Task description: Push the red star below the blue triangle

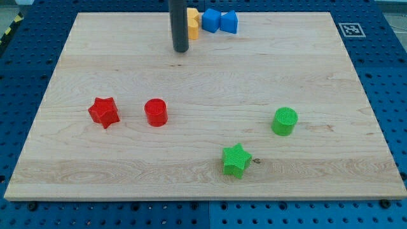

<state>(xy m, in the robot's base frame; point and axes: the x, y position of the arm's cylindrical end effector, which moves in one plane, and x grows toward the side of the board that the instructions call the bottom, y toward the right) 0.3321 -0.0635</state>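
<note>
Lying at the wooden counter's (203,184) left, the red star-shaped block (103,112) is untouched. My tip (181,49), a bare rod tool holding nothing, is seen far off beside the yellow blocks. Approach is judged pending; a rightward push is needed.

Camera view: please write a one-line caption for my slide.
My tip rests near the yellow block, far from the red star and blue triangle.
</note>
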